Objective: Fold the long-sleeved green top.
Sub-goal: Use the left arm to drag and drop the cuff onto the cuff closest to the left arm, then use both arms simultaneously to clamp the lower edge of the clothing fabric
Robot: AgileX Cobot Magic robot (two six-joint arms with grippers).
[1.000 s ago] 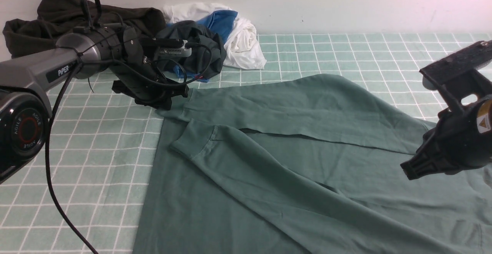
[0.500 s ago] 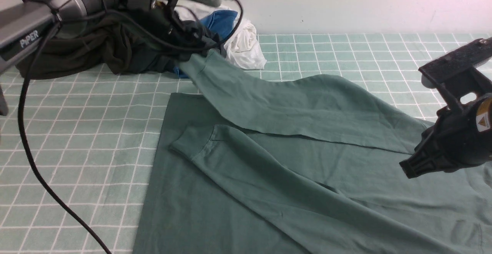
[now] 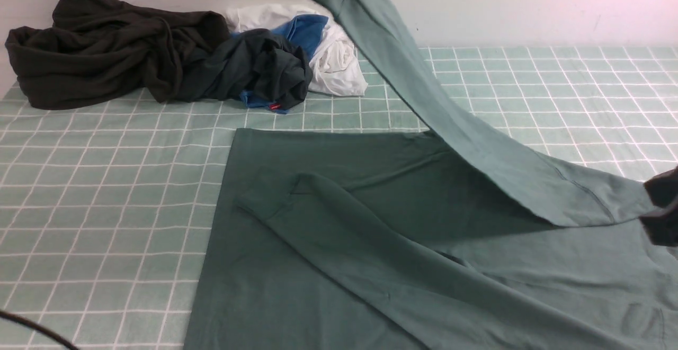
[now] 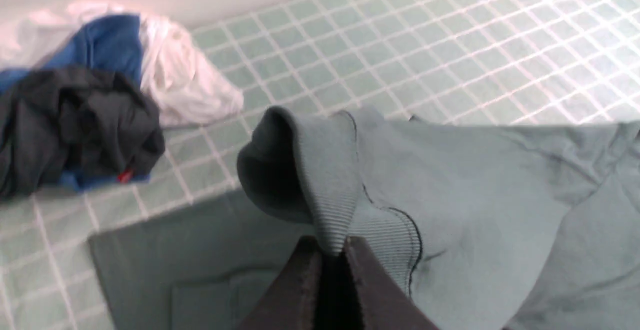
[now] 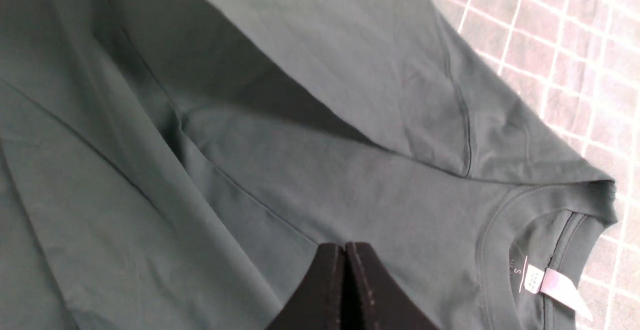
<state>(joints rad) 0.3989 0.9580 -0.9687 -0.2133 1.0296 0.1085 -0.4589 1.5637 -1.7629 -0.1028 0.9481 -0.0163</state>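
The green long-sleeved top lies spread on the checked cloth, neckline and white label to the right. One sleeve is lifted steeply to the top edge of the front view. My left gripper is shut on that sleeve's ribbed cuff, high above the table and outside the front view. The other sleeve lies slantwise across the body, its cuff flat. My right gripper is shut with nothing in it, well above the fabric near the neckline; only a dark part of it shows at the front view's right edge.
At the back left lies a heap of clothes: a very dark olive-black garment, a dark teal one with a red tag, and white and blue cloth. A pale wall stands behind. Green checked cloth covers the table.
My left gripper has closed on the sleeve cuff and carried it up and to the right, out of the front view. My right arm has drawn back towards the right edge.
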